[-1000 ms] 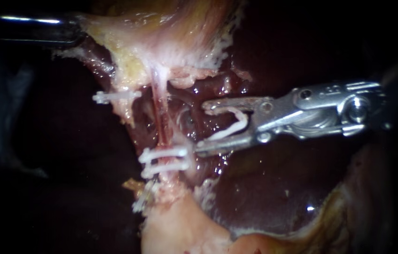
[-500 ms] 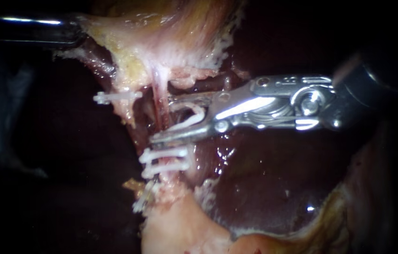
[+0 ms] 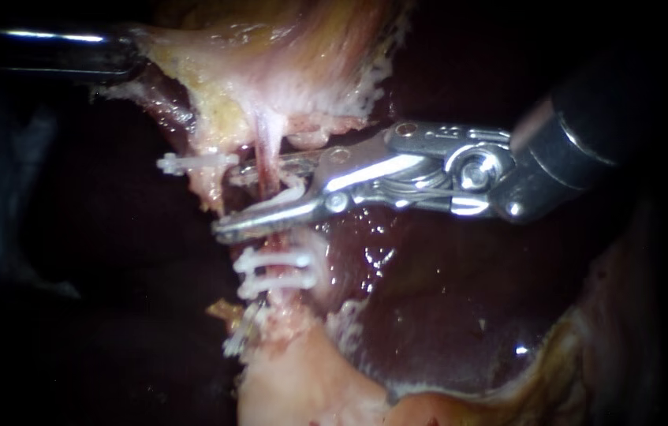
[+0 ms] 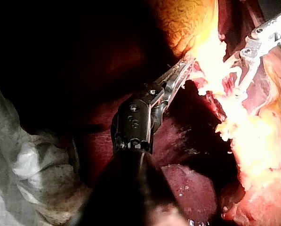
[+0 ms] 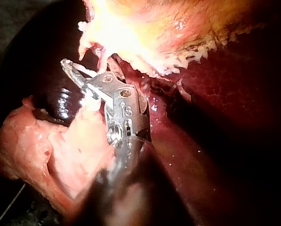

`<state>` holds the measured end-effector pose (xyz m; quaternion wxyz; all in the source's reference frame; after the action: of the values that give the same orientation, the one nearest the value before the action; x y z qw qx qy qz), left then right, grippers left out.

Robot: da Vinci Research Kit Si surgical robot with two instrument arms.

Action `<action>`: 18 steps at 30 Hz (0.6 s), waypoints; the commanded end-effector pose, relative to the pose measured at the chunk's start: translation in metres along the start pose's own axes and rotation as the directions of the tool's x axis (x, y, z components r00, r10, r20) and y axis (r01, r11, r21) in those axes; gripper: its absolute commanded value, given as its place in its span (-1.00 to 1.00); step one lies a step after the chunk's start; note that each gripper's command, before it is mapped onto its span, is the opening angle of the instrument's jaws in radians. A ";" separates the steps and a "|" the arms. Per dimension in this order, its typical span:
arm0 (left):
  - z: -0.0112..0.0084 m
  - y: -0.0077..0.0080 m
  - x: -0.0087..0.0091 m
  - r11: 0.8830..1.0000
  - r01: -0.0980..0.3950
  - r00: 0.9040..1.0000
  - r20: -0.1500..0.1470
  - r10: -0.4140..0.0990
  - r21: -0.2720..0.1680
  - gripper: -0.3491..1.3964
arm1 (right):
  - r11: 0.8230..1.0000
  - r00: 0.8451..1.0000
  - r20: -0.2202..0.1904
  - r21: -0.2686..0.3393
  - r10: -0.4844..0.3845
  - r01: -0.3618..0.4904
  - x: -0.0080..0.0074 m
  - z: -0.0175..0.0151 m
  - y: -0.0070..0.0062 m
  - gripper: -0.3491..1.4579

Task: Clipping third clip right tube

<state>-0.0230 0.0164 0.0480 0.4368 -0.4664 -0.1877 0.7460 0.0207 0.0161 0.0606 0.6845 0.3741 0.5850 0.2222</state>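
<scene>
Dark wet liver point(image 3: 444, 308) fills the field; grey cloth point(image 4: 32, 160) lies beside it in left wrist view; rest is black.

Our left instrument point(image 4: 181, 73): claw pinching pale tissue point(image 3: 270, 71), drawn toward upper left in endoscope view.

Our right instrument point(image 3: 229, 203): claw part-spread, gripping white clip point(image 3: 292, 192) between both halves. One half sits each side of red tube point(image 3: 268, 162), just above two set clips point(image 3: 274, 264).

One second ago we saw this claw over liver, right of tube and clear of it; it has since slid across. Left instrument unmoved.

R instrument point(image 3: 229, 203) shiny metal; clip point(image 3: 292, 192) white plastic; liver point(image 3: 428, 315) wet, glossy, smooth.
</scene>
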 end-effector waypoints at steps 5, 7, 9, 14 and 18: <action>0.0000 -0.0001 0.0000 1.000 0.000 1.000 0.000 0.000 0.000 -1.00 | 0.996 0.998 -0.064 0.089 0.027 -0.021 0.0010 -0.0006 -0.0013 -0.10; 0.0000 -0.0001 0.0000 1.000 -0.001 1.000 0.000 0.001 0.000 -1.00 | 0.994 0.997 -0.071 0.110 0.027 -0.019 0.0015 -0.0007 -0.0019 -0.11; 0.0000 -0.0001 0.0000 1.000 -0.001 1.000 0.000 0.001 0.000 -1.00 | 0.991 0.997 -0.078 0.131 0.028 -0.018 0.0021 -0.0006 -0.0027 -0.11; 0.0000 -0.0001 -0.0001 1.000 -0.001 1.000 0.000 0.001 0.000 -1.00 | 0.987 0.996 -0.088 0.157 0.032 -0.018 0.0032 -0.0004 -0.0044 -0.12; -0.0001 -0.0001 -0.0001 1.000 -0.001 1.000 0.000 0.001 0.000 -1.00 | 0.987 0.995 -0.090 0.157 0.036 -0.022 0.0039 -0.0004 -0.0051 -0.14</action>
<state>-0.0229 0.0164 0.0481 0.4365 -0.4664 -0.1874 0.7462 0.0204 0.0161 0.0541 0.6225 0.4224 0.6260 0.2053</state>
